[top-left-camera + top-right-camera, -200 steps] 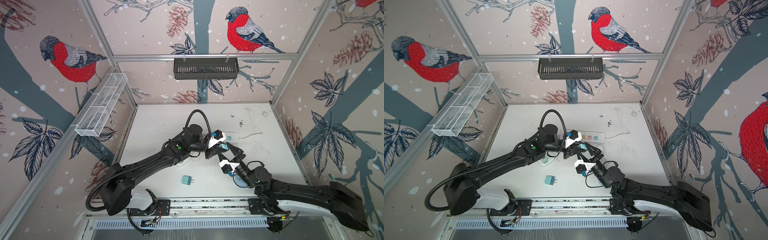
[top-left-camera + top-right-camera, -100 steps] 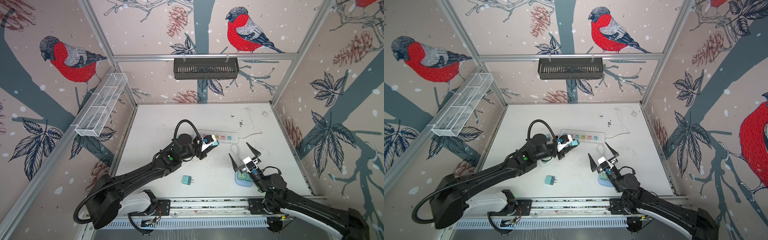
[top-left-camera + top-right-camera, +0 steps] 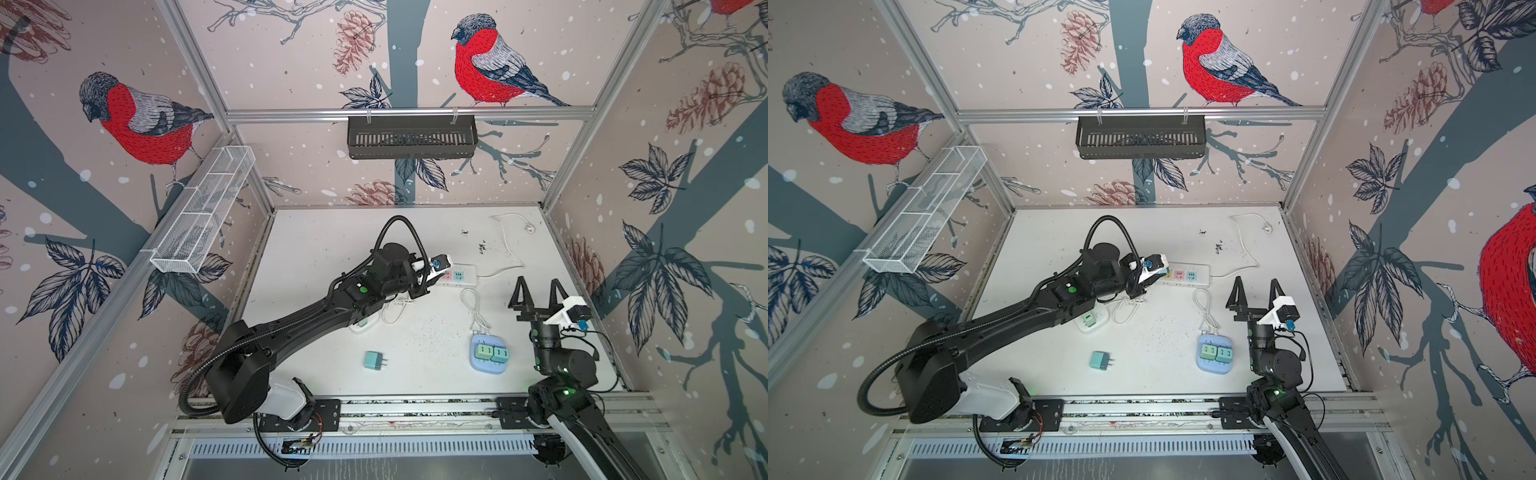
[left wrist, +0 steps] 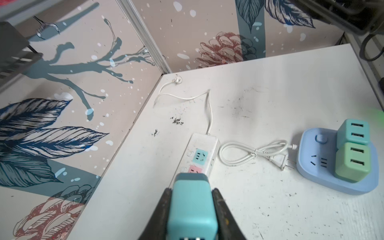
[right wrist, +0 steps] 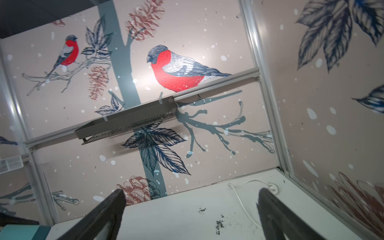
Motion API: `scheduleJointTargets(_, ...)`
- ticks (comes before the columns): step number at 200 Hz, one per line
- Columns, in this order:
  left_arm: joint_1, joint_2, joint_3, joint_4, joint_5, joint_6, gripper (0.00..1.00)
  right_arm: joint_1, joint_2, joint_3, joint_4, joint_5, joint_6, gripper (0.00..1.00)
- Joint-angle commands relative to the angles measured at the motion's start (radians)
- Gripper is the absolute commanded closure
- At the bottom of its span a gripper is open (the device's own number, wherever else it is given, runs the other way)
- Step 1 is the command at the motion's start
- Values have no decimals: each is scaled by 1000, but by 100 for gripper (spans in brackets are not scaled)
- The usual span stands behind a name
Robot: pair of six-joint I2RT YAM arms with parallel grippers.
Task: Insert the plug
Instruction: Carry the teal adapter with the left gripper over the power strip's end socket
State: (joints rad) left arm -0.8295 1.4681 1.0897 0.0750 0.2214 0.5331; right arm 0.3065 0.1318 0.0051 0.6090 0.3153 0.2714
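At the front of the table [image 3: 316, 257], a loose adapter [image 3: 374, 360] lies flat. Farther back, the right gripper [image 3: 536, 283] is spread wide and empty. The left wrist view shows the left gripper [image 4: 191, 195] clamping the smooth teal plug [image 4: 192, 209] at the white power strip [image 4: 204, 145], by its pink socket [image 4: 195, 170]; contact is unclear.

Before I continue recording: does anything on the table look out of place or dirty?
Yes. A teal charger lies on its side, unplugged, alone near the front of the table. Also, dark specks are scattered behind the white power strip.
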Motion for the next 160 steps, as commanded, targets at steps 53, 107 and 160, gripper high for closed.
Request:
scheduleJointTargets(53,1,329,415,-435,-77,124,100,-297,406,-66,11,-216,353,0)
scheduleJointTargets(107,3,648,829,-742,-145,200,100,-302,726,71,17,-309,322,0)
scheduleJointTargets(160,9,829,1098,-879,-106,296,100,-307,772,86,26,-317,324,2)
